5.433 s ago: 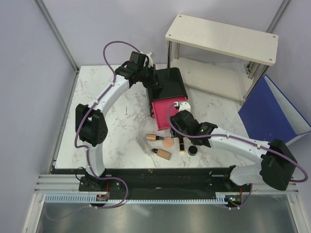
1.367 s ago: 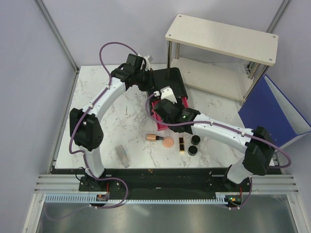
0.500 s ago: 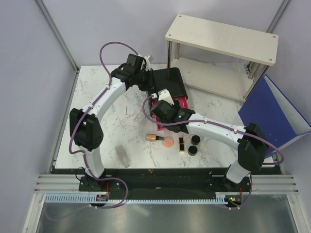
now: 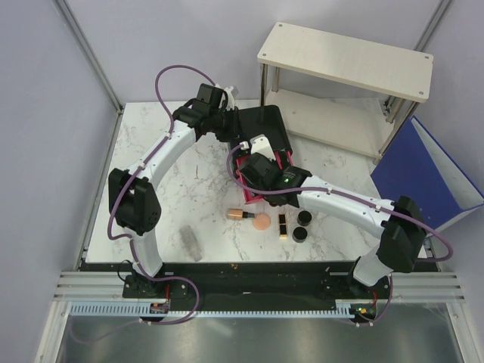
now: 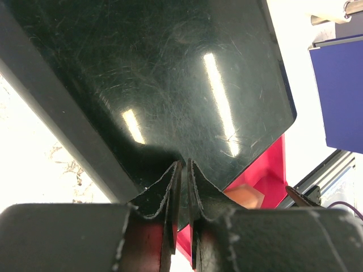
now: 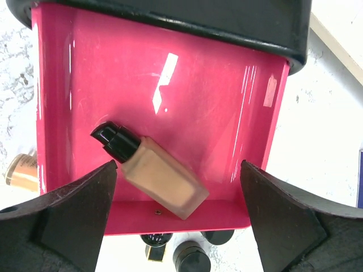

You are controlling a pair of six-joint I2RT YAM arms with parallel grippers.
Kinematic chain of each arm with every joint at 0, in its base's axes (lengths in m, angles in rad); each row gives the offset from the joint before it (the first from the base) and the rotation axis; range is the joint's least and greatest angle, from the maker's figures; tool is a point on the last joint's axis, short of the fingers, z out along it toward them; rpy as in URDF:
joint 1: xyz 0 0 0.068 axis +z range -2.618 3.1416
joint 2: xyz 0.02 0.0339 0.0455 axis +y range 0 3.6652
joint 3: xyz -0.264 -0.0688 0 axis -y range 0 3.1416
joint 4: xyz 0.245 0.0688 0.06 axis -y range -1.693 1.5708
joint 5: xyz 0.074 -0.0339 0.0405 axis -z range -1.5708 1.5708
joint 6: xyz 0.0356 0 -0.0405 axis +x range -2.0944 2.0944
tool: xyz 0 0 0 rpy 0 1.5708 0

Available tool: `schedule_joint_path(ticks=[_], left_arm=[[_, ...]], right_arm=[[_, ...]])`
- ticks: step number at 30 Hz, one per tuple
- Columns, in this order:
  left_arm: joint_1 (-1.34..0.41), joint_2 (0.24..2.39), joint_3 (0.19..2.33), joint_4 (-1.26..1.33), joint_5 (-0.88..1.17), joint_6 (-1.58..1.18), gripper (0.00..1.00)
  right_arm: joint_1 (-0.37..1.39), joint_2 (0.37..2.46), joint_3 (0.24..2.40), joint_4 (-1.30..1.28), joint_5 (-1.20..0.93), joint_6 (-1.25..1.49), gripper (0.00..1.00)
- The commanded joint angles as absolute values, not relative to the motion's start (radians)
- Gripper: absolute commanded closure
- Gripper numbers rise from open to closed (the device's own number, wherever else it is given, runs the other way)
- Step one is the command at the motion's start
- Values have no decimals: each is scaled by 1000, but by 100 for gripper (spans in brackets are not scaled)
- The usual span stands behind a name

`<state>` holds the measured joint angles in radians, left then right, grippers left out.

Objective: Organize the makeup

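Tan bottle [image 6: 159, 178], black-capped, lies slantwise inside the pink drawer [image 6: 227, 85], which stands open from the black box [image 4: 266, 127]. Right tool [image 6: 177, 167] hangs above the drawer, fingers wide apart. Left tool [image 5: 181, 170], fingers almost together, meets the box's edge behind the drawer. Peach disc [image 4: 262, 222], lipstick [image 4: 283, 224] and black jars [image 4: 304, 217] lie on the counter [image 4: 189, 174] just before the drawer.

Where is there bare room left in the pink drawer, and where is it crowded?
Free: the drawer floor between the tan bottle and the black box. Crowded: the table at the drawer's front, with lipstick, disc and jars.
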<state>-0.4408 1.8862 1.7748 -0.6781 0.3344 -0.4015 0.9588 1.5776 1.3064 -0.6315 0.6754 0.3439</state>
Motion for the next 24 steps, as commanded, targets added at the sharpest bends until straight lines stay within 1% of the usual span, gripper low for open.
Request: schedule_joint_path(ticks=[1, 7, 11, 13, 14, 20, 24], left_arm=[[-440, 1971, 1732, -879, 255, -333, 81], [-440, 1982, 1752, -891, 262, -331, 81], [-440, 1985, 1750, -896, 255, -322, 81], [-439, 1980, 1744, -899, 252, -319, 80], [-439, 1982, 1744, -900, 253, -316, 80], [-436, 1968, 1744, -926, 221, -295, 78], [-436, 1968, 1746, -943, 209, -281, 78]], right_arm=[[956, 1543, 1359, -646, 699, 348, 4], [983, 1505, 1413, -652, 621, 281, 3], [1112, 1526, 1448, -650, 572, 212, 2], [1149, 1551, 1454, -640, 529, 206, 2], [1173, 1560, 1450, -631, 470, 212, 3], [1193, 1658, 1417, -549, 249, 278, 2], [1196, 1777, 1471, -493, 82, 299, 2]])
